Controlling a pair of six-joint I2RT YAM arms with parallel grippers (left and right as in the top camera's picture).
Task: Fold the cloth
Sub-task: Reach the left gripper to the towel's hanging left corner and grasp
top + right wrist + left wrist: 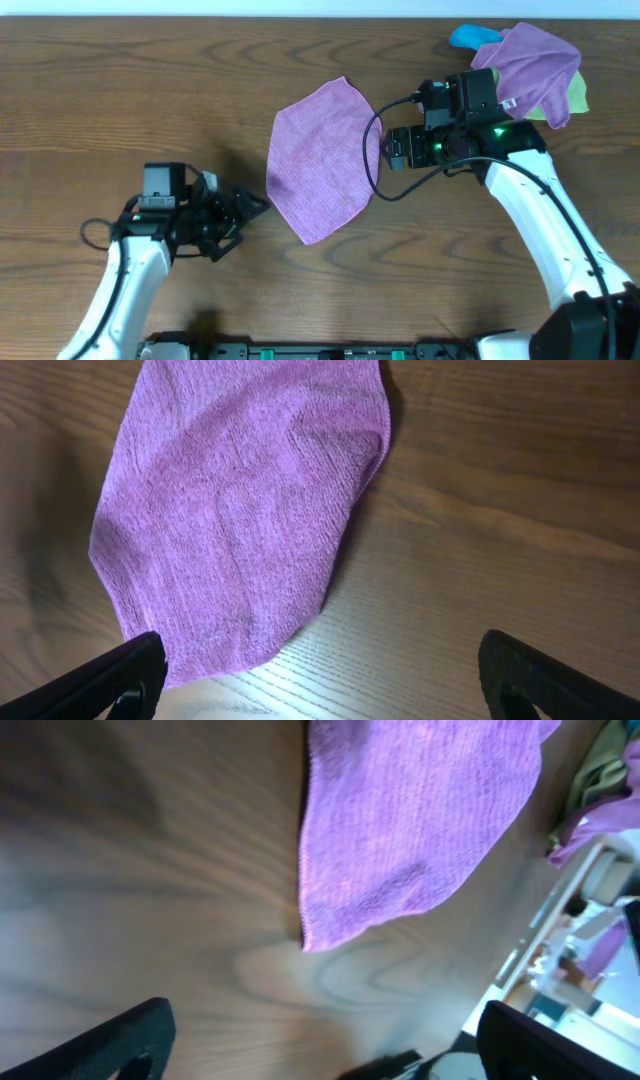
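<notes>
Cloth (322,158), light purple, lying spread flat at the middle of the bench (120,90), unfolded, no fold yet made and all folding outstanding; left hand (250,207) wide and empty near its lower-left edge, right hand (392,150) wide and empty beside its right edge.

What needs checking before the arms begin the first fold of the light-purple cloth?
1. Thin, light-purple, ribbed microfibre cloth lies spread out and unfolded: ok.
2. Left gripper fingers open and empty: ok.
3. Right gripper fingers open and empty: ok.
4. Cloth lies apart from the crumpled purple cloth with the white tag: ok.
5. Fingers closed on an edge of the cloth: not ok; neither gripper grips it.
</notes>
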